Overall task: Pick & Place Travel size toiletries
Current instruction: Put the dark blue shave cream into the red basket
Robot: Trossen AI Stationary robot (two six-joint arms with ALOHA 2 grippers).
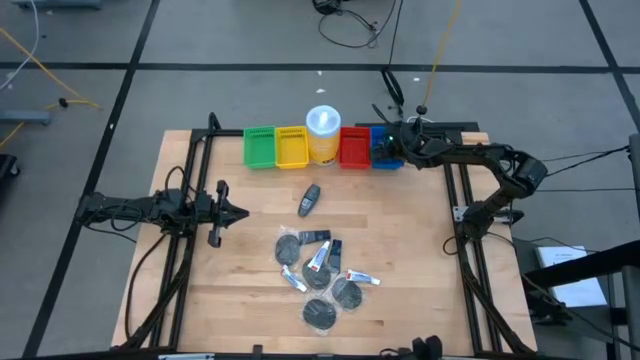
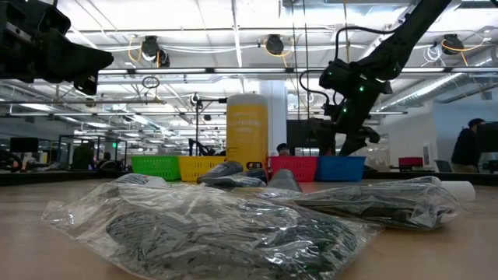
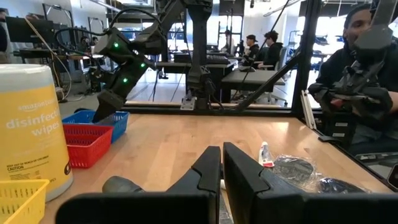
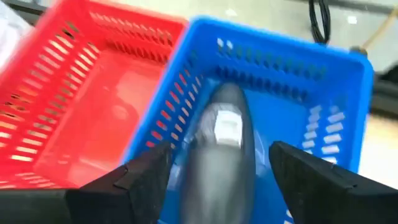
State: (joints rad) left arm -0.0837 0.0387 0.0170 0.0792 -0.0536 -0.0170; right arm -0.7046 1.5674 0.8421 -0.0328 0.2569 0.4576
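Because the right gripper (image 4: 217, 171) hangs directly over the blue bin (image 4: 323, 81) at the upper right of the high view, its fingers spread wide with a grey oblong bottle (image 4: 221, 146) lying between them but seemingly free, this looks like a release into that bin. The remaining travel size toiletries (image 1: 320, 272) — discs, tubes, one stray bottle (image 1: 310, 199) — wait at lower centre, while the left gripper (image 1: 236, 212) idles at mid-left, fingers pressed together.
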